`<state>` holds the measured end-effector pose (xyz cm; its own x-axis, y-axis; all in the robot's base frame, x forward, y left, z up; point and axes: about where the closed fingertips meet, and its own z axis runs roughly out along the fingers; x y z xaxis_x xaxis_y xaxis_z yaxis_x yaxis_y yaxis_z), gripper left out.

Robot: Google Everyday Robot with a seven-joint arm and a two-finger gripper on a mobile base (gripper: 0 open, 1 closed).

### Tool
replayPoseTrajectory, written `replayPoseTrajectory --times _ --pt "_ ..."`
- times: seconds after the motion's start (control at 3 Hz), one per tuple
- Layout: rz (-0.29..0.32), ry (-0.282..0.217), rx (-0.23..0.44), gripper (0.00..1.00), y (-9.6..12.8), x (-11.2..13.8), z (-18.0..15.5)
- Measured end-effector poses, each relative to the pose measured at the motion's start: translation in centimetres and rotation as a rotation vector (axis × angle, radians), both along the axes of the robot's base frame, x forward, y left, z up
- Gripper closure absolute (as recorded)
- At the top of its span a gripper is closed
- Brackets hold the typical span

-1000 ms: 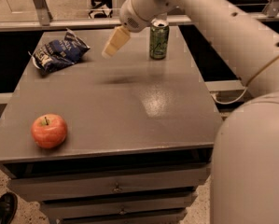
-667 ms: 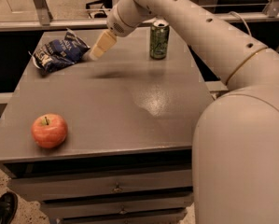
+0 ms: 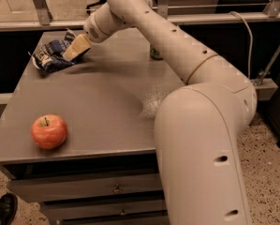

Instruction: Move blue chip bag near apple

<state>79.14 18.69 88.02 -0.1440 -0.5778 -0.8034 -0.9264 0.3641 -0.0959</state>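
Observation:
The blue chip bag (image 3: 50, 56), crinkled navy foil with white lettering, lies at the far left corner of the grey table (image 3: 102, 102). My gripper (image 3: 76, 48) reaches in from the right and sits at the bag's right edge, its tan fingers over the foil. The apple (image 3: 49, 131), red-orange with a short stem, rests near the table's front left edge, well apart from the bag and the gripper.
A green soda can (image 3: 155, 54) stands at the back of the table, mostly hidden behind my arm (image 3: 186, 69). Drawers (image 3: 92, 189) sit under the tabletop. A black shoe (image 3: 1, 209) shows on the floor at lower left. Metal railings run behind the table.
My gripper has moved left across the back of the table, from near the green can to the right edge of the chip bag. The bag and apple have not moved.

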Motion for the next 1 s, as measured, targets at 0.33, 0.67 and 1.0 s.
replayPoseTrajectory --times 0.33,0.67,1.0 --pt "0.035 0.035 0.038 0.25 2.4 -0.3 -0.4" --pt "0.027 0.073 0.06 0.56 2.6 -0.5 -1.2" --pt "0.004 0.075 0.068 0.87 1.0 -1.2 -1.1"
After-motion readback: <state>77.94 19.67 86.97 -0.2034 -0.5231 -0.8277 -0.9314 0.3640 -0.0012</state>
